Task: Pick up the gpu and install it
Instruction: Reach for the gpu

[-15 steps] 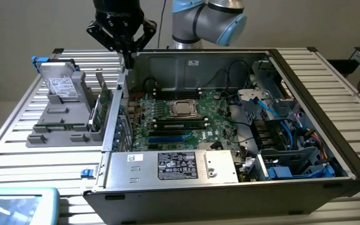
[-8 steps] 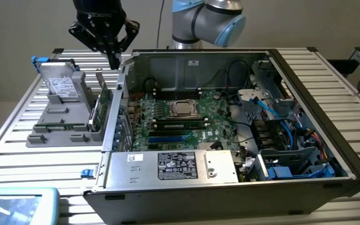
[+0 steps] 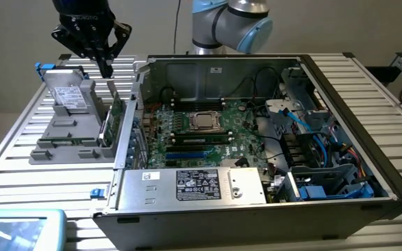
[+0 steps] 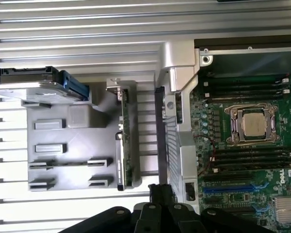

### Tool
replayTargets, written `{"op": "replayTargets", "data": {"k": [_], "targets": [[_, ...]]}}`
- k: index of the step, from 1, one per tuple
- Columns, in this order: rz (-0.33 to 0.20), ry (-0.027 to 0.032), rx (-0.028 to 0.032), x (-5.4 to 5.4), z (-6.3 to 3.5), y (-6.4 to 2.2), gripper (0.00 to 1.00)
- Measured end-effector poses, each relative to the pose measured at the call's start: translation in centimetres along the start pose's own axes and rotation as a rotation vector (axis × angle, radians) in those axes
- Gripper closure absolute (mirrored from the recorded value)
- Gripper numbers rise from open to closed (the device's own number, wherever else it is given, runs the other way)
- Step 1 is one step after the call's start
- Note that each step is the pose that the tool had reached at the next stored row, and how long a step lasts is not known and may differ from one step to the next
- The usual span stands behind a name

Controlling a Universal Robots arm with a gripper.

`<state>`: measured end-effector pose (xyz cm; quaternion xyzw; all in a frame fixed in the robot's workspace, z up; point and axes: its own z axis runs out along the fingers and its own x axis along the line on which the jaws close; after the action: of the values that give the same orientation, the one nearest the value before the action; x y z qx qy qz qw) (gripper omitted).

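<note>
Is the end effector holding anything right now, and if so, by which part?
Nothing. The end effector is shut with nothing in it, above the grey holder, where the gpu stands on edge, untouched.

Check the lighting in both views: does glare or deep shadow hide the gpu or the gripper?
Exterior view: even light, no glare on the gpu; the black gripper reads dark against the pale wall. Wrist view: the table slats beyond the grey holder wash out to white; the gpu is evenly lit; the gripper is a dark mass in shadow.
</note>
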<state>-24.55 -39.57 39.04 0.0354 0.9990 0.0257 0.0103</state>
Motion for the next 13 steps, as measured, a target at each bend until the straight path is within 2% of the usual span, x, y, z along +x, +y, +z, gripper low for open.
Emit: {"op": "replayTargets", "data": {"k": [8, 11, 13], "targets": [[0.0, 0.0, -0.0001, 3.6, 0.19, 0.73, 0.88], [0.0, 0.0, 0.0, 4.4, 0.23, 0.82, 0.88], [0.0, 0.0, -0.0001, 4.6, 0.24, 0.8, 0.88]]}}
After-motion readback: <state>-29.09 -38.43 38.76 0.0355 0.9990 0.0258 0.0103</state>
